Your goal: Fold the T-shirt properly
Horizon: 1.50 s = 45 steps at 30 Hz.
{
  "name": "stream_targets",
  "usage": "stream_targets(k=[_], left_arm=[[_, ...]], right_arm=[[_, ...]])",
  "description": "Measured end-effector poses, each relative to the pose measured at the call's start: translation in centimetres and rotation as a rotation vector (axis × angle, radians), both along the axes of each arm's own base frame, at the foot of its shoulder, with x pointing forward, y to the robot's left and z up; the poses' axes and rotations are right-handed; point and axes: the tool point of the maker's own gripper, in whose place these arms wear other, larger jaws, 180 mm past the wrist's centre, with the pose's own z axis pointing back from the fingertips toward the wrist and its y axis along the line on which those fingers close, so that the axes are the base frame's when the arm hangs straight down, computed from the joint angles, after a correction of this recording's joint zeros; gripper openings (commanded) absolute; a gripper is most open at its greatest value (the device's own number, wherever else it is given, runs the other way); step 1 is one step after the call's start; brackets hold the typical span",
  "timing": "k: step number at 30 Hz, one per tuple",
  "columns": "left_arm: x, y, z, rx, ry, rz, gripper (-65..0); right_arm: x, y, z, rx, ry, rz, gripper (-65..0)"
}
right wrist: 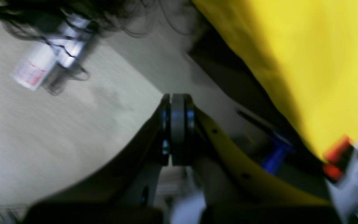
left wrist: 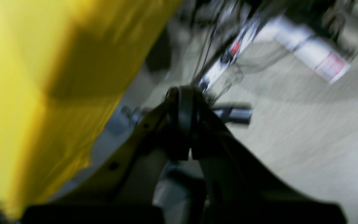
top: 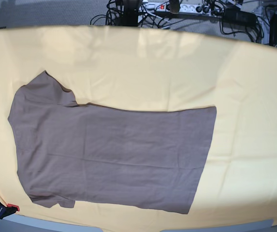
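You see pale carpeted floor (left wrist: pixel 306 130) below; a tangle of black cables (top: pixel 128 12) and a power strip (top: pixel 186 7) lie behind the yellow-draped table (top: pixel 254 96).

The view was heavily blurred. The left arm's black two-fingered gripper (left wrist: pixel 181 124) sat at centre frame, its jaws pressed together with nothing between them. To its left hung a broad bright-yellow cloth (left wrist: pixel 39 93), shadowed across its middle. On the right lay a pale beige carpeted floor (left wrist: pixel 306 130). A white cylindrical object with a red-and-white label (left wrist: pixel 317 57) rested on that floor near the top right, beside tangled dark cables (left wrist: pixel 216 37).
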Motion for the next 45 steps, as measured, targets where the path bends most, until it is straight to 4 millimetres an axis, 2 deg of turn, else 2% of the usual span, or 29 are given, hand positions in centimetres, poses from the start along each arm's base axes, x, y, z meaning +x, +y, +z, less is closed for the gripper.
stream_targets(k=[3,6,11,13,17,22,25,26,27,30,32,33,34,36,37,39,41,45], left_arm=[[1.8,0.3,0.5,0.02,-0.077,-0.03,-65.0],[3.4,2.4,0.9,0.103,-0.133,-0.065,-65.0],[8.1,5.4,2.8,0.136,-0.296,-0.033,-65.0],[9.9,5.5,3.0,0.09,-0.314,-0.038,-65.0],[14.0,4.1,4.4,-0.05,-0.386,-0.079,-65.0],[19.0,3.0,7.7,-0.095,-0.518,-0.231,-65.0],[19.1,-0.1,8.7,-0.218,-0.505,-0.412,-65.0],[19.0,-0.7,8.5,-0.268,-0.48,-0.458,-65.0],[19.3,-0.1,7.8,-0.269,-0.453,-0.471,-65.0],[21.7,4.1,5.4,-0.175,-0.396,-0.446,-65.0],[23.0,5.3,4.8,-0.189,-0.379,-0.449,-64.6],[23.4,5.6,4.4,-0.205,-0.37,-0.455,-58.3],[23.6,5.9,3.8,-0.213,-0.344,-0.468,-50.5],[24.3,6.4,2.7,-0.21,-0.309,-0.486,-35.7],[24.7,6.6,2.3,-0.195,-0.303,-0.495,-30.9],[25.6,7.2,1.3,-0.149,-0.286,-0.52,-28.4],[26.6,7.4,0.5,-0.123,-0.272,-0.535,-28.4],[28.4,6.8,-0.7,-0.071,-0.257,-0.607,-28.4]], right_arm=[[1.6,-1.7,1.1,-0.101,-0.096,0.016,-65.0],[3.8,-4.4,2.6,-0.223,-0.207,0.037,-65.0],[6.1,-7.5,4.2,-0.31,-0.292,0.042,-65.0],[8.0,-7.7,4.6,-0.29,-0.35,0.06,-65.0],[12.4,-6.3,4.5,-0.163,-0.424,0.104,-65.0],[16.2,-3.5,4.2,0.032,-0.438,0.122,-65.0],[18.1,-1.6,5.1,0.128,-0.49,0.162,-65.0],[18.6,-1.1,5.3,0.151,-0.497,0.183,-65.0],[19.1,-0.7,5.4,0.166,-0.503,0.207,-65.0],[19.9,-1.7,2.9,0.169,-0.445,0.2,-65.0],[20.5,-2.3,1.7,0.167,-0.423,0.186,-65.0],[20.7,-2.5,1.3,0.173,-0.413,0.184,-65.0],[21.1,-2.7,1.0,0.174,-0.406,0.183,-63.2],[22.2,-3.2,0.9,0.162,-0.418,0.182,-52.8],[22.6,-3.3,1.1,0.158,-0.428,0.183,-47.1],[22.8,-3.3,1.1,0.162,-0.433,0.179,-36.8],[22.6,-3.2,0.9,0.166,-0.423,0.184,-31.0],[22.6,-3.2,0.9,0.166,-0.424,0.183,-30.1]])
